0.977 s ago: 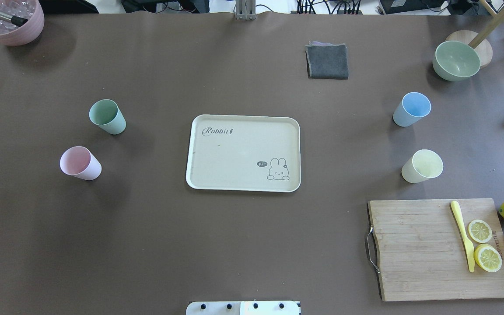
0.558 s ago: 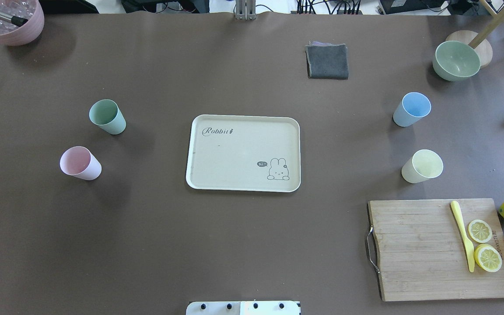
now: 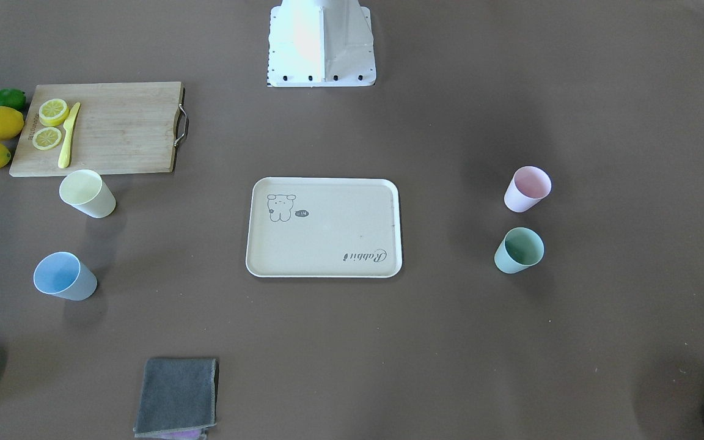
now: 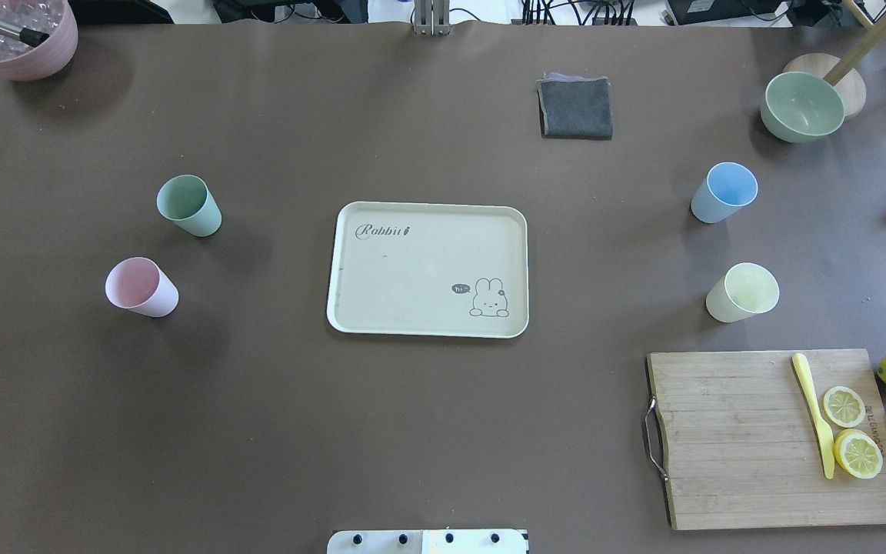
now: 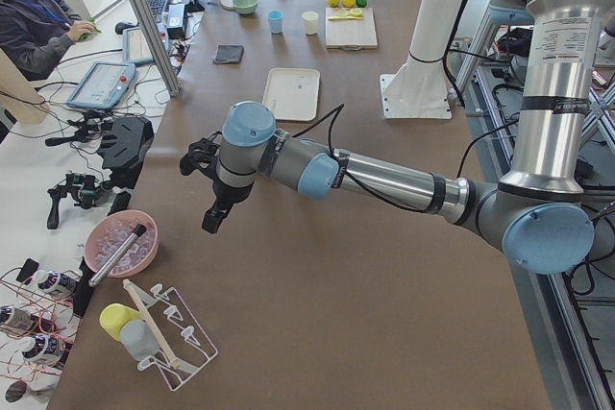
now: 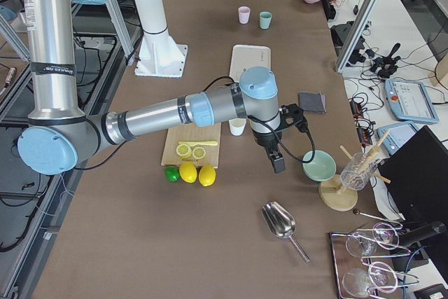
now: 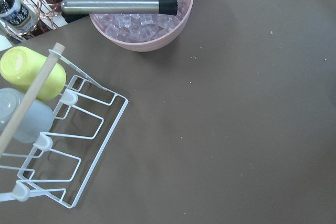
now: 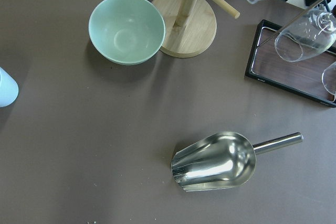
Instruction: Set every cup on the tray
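Far from cups [image 4: 141, 287] and tray [image 4: 428, 269], left gripper [image 5: 209, 224], right gripper [image 6: 278, 165] at table [image 4: 258, 431] ends; closure: cannot tell.

blue cup [image 8: 6, 88] cut off at the right wrist view's left edge

Matt plastic on a matt brown table covering [image 4: 258, 431]
Pastel plastic cups [image 4: 141, 286] and cream rectangular tray [image 4: 412, 269] looked smooth and matt; wooden cutting board [image 4: 735, 438] was grained; steel scoop [image 8: 215, 162] gleamed glossy.

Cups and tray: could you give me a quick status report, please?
Left gripper, right gripper out wide, state unreadable. Pink cup, green cup, blue cup, yellow cup upright, all off the tray. Nothing between them and it.
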